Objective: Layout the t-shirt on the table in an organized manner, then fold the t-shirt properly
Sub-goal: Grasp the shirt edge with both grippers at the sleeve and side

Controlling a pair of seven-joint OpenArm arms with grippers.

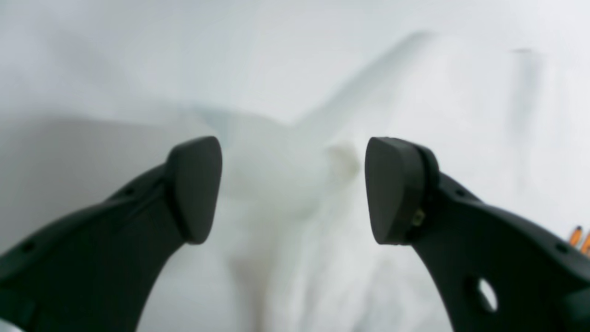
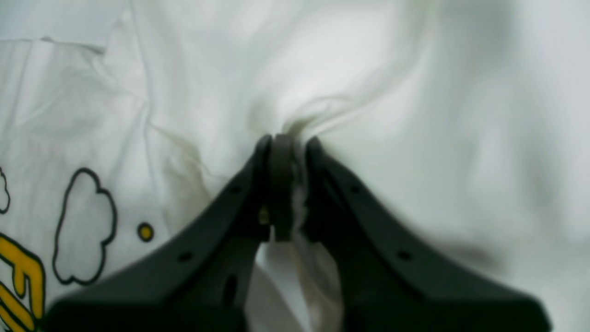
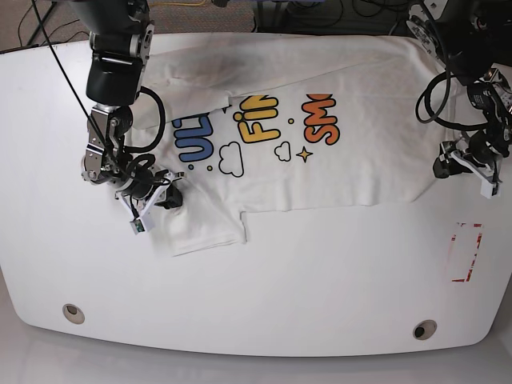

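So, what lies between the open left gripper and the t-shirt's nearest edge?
Only air, as the left wrist view shows: the left gripper is above the t-shirt's edge, with nothing between them.

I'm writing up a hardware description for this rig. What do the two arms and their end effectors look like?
Both arms are mostly black with looped black cables and white parts near the wrists. The left end effector has two curved matte black fingers with flat rounded pads and small holes. The right end effector looks the same.
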